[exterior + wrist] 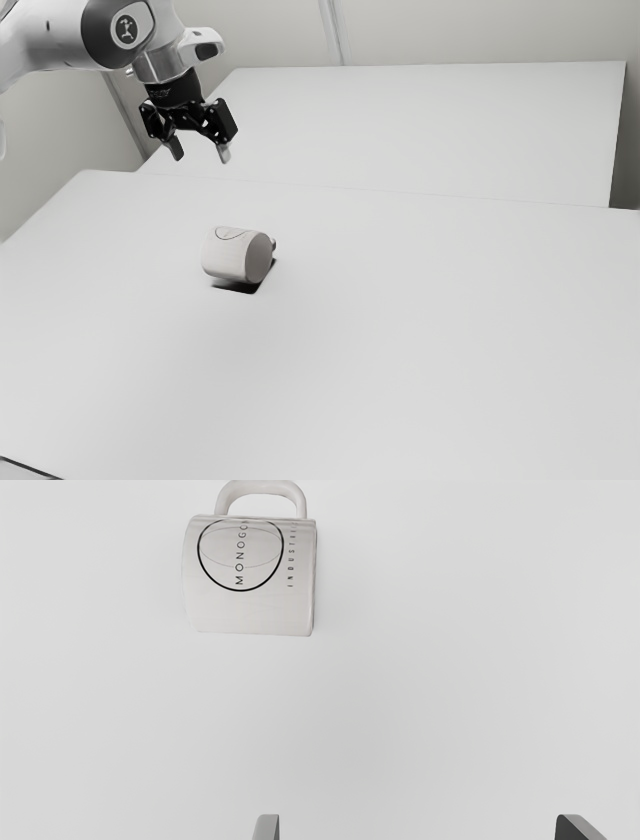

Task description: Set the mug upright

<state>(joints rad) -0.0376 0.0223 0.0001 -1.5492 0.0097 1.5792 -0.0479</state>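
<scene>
– And here we are, mug (238, 255) down on its side on the bench (400, 350), not upright! Where are the jaws (201, 156)?

– High over the bench, up and to the exterior view's left of it. Wide apart, nothing between them!

– Which way does the mug lie from them?

– Out ahead of the fingertips, off-centre too, more in line with the paler finger (267, 827) than with the middle of the gap. The handle (261, 486) points away from the jaws.

– And the long axis?

– That's the crux! It runs nearly parallel to the line from fingertip to fingertip. Close like that and they'd pinch it end to end.

– So a grip across the body wants roughly a quarter turn?

– I'd say so, plus a shift over and down. Going by the printing (241, 555), the base end (312, 580) sits towards the gap's side, the mouth pointing off the other way!
</scene>
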